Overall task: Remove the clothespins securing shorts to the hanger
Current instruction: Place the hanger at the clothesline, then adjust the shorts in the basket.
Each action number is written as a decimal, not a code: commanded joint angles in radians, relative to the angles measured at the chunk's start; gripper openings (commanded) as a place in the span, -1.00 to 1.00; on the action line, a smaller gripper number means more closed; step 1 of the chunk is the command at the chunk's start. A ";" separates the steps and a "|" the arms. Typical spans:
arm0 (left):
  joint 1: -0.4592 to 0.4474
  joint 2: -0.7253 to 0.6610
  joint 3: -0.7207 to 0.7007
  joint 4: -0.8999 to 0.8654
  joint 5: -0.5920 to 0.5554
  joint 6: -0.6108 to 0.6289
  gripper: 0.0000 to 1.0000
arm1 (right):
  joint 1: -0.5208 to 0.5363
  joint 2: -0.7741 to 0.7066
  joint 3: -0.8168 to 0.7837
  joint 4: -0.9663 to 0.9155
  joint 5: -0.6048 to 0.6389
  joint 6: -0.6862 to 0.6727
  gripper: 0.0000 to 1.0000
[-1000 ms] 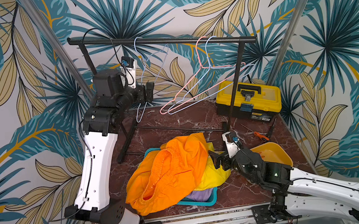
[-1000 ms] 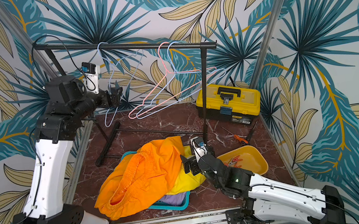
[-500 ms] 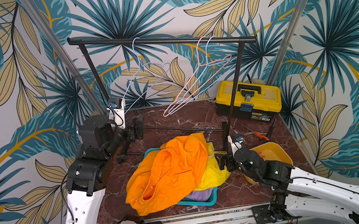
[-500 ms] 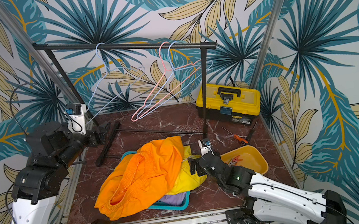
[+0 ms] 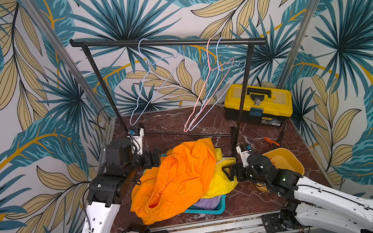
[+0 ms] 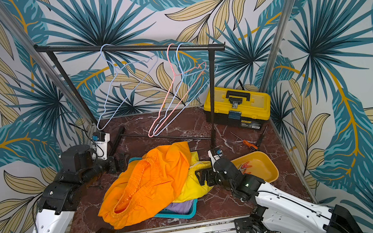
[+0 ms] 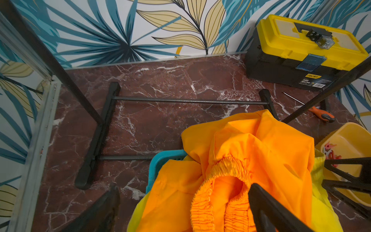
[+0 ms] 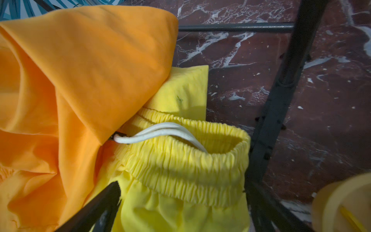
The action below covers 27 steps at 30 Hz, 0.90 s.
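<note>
Orange shorts [image 5: 177, 176] lie heaped over yellow shorts [image 5: 218, 182] and lilac shorts [image 5: 208, 202] in a teal basket [image 5: 216, 211]. Three bare wire hangers, blue [image 5: 150, 82], pink [image 5: 202, 94] and blue, hang on the black rail [image 5: 169, 42]. Red clothespins [image 6: 245, 165] lie in the yellow tub [image 6: 264, 173]. My left gripper [image 5: 156, 157] is open at the pile's far left edge, its jaws straddling the orange waistband [image 7: 220, 180] in the left wrist view. My right gripper [image 5: 229, 174] is open beside the yellow shorts, over their elastic waistband [image 8: 190, 166].
A yellow and black toolbox [image 5: 257, 102] stands at the back right. An orange-handled screwdriver [image 5: 270, 140] lies near it. The rack's right post [image 5: 242, 93] rises right behind my right gripper, and its base bars [image 7: 96, 136] run across the marble table.
My left arm has dropped from rail height beside the hangers to well above the pile's left edge. My right gripper moved down at the yellow shorts. Both stayed open.
</note>
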 commanded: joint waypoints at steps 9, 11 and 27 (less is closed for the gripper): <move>0.003 -0.024 -0.166 0.020 0.090 -0.113 0.99 | -0.009 0.101 -0.026 0.105 -0.021 -0.069 0.73; -0.007 -0.017 -0.200 0.034 0.109 -0.139 0.99 | -0.009 0.103 -0.023 0.109 -0.011 -0.076 0.60; -0.140 -0.056 -0.382 0.142 0.060 -0.225 0.99 | -0.008 0.050 0.081 0.151 -0.040 -0.100 -0.76</move>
